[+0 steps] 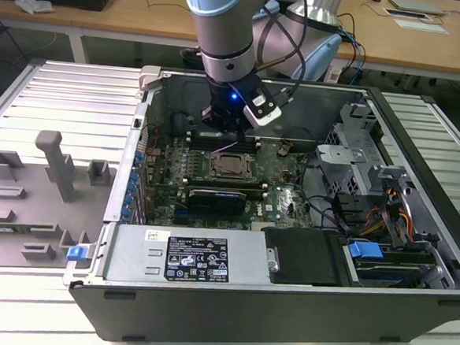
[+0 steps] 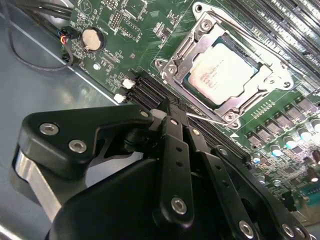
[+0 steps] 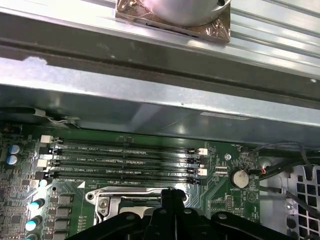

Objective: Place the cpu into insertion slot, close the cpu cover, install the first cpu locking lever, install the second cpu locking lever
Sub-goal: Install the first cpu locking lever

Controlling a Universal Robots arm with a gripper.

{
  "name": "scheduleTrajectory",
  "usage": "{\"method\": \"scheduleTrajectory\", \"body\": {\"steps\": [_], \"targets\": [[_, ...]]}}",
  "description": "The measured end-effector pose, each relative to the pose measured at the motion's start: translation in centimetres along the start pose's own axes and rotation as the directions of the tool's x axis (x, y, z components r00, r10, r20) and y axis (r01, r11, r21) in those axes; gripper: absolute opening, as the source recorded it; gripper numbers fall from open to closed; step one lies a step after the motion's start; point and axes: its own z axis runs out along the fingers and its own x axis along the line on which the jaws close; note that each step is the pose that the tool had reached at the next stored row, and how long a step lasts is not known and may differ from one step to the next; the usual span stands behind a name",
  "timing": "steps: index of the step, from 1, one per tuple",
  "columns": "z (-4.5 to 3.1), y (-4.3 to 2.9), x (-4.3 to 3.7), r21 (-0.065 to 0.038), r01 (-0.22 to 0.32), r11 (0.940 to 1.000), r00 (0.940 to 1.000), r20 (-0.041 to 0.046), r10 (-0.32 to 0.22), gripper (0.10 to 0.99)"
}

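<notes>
The gripper (image 2: 170, 117), built of matt black linkages with bright screw heads, had its fingers drawn together with nothing seen between them. In the exterior view it hung inside the open computer case (image 1: 415, 233), just beyond the socket area and over the memory slots (image 3: 125, 160).

The cpu (image 2: 222, 75), a flat square with a dull silvery-beige metal top, lay seated in the insertion slot (image 1: 217, 167). The cpu cover (image 2: 186, 56), a thin stamped frame of bright metal with a square window, lay flat around the chip and framed its top. A thin steel rod (image 2: 207, 118) slanted up from the socket's corner towards the gripper's fingertips; it was not latched.

The motherboard (image 2: 125, 30) was glossy green, with a round silver coin cell (image 2: 91, 39) and rows of small capacitors.

The case stood on a ribbed grey metal table (image 1: 54, 97), beside moulded grey fixtures (image 1: 57, 164) on the exterior view's left. Pale wooden desks (image 1: 428, 44) stood behind.
</notes>
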Motion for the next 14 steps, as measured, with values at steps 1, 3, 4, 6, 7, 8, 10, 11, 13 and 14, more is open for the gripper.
{"method": "scheduleTrajectory", "body": {"steps": [1,3,4,6,7,8,10,11,13,14], "targets": [[0.07,0.06,0.02,0.001,-0.003,1.0,1.0,0.0006,0.003,0.106],[0.25,0.24,0.06,0.002,-0.008,1.0,1.0,0.0012,0.008,0.106],[0.33,0.3,0.08,0.003,-0.01,0.9999,0.9999,0.0016,0.01,0.106],[0.43,0.4,0.12,0.004,-0.015,0.9999,0.9999,0.0024,0.015,0.106],[0.46,0.42,0.13,0.004,-0.017,0.9999,0.9999,0.0028,0.017,0.106],[0.5,0.43,0.15,0.005,-0.018,0.9998,0.9998,0.0029,0.018,0.106],[0.63,0.45,0.18,0.006,-0.022,0.9997,0.9997,0.0036,0.022,0.106],[0.68,0.46,0.2,0.006,-0.024,0.9997,0.9997,0.004,0.024,0.106],[0.83,0.48,0.23,0.007,-0.027,0.9996,0.9996,0.0046,0.027,0.106],[0.88,0.49,0.25,0.008,-0.028,0.9996,0.9996,0.0048,0.028,0.106]]}}
